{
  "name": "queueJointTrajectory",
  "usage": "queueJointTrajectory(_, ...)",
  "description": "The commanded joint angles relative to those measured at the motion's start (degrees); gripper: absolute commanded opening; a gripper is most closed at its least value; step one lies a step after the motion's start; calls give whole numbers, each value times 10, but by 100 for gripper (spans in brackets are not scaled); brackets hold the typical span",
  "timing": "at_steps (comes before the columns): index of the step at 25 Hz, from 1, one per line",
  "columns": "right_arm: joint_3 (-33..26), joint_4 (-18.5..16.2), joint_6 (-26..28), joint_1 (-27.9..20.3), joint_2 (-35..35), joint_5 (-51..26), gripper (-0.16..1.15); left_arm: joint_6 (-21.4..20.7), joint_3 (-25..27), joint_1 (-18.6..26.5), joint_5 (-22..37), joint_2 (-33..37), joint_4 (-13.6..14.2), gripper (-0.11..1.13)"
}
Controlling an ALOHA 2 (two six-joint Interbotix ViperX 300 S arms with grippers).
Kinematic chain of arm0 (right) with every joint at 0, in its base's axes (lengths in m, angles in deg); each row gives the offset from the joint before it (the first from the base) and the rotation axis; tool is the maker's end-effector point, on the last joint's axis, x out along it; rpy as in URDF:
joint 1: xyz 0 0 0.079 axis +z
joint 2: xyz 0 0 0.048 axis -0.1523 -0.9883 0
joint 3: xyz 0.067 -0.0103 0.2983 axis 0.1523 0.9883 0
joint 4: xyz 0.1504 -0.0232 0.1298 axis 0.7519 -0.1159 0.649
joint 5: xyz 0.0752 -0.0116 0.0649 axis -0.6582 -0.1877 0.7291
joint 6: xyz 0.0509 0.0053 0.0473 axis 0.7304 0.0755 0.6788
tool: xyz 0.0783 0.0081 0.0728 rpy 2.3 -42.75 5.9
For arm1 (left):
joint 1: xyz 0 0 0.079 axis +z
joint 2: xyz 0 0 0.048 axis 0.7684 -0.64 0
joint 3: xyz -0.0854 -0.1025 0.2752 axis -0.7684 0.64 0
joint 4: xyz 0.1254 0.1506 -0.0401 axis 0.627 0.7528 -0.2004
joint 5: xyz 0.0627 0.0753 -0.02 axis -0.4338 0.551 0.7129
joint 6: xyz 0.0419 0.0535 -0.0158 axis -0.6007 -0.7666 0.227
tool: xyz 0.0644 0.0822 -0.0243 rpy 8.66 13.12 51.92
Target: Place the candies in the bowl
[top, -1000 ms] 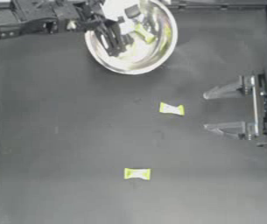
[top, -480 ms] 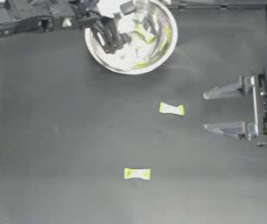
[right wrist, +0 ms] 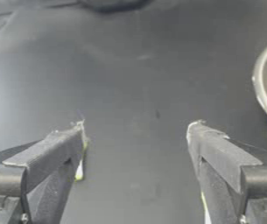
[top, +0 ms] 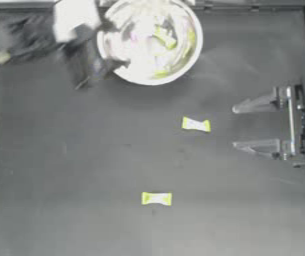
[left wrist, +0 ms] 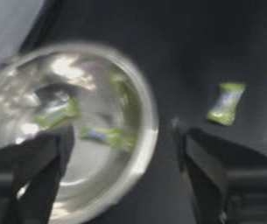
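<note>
The shiny bowl (top: 124, 70) stands at the table's back, with yellow-green candies (top: 165, 38) lying in it. My left gripper (top: 98, 74) is blurred by motion just off the bowl's left rim; its jaws are open and hold nothing. In the left wrist view, the bowl (left wrist: 144, 131) and two candies inside (left wrist: 56, 113) show between the jaws of the left gripper (left wrist: 122, 131). Two more yellow-green candies lie on the table, one mid-table (top: 195, 124) and one nearer the front (top: 156, 198). The right gripper (top: 235, 126) rests open at the right side.
The right wrist view looks across dark table past the open right gripper (right wrist: 135, 127), with the bowl's rim (right wrist: 263, 87) at one side. Dark frame rails run along the table's back and side edges.
The left gripper has swung from over the bowl's left part to just outside its left rim, and the arm is now blurred. The table candies and right arm have not moved.
</note>
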Motion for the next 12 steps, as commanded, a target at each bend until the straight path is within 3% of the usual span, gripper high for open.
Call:
queueJointTrajectory(1,-38,-4,-3,-13,-3,-45,99,1,36,-19,-27,67,-8,97)
queueJointTrajectory(6,-83,-21,-5,-29,-25,-121,99,2,91,-59,-54,119,-9,97)
queueJointTrajectory(12,-149,-48,-11,-41,-94,-207,99,5,128,-89,-76,130,-13,97)
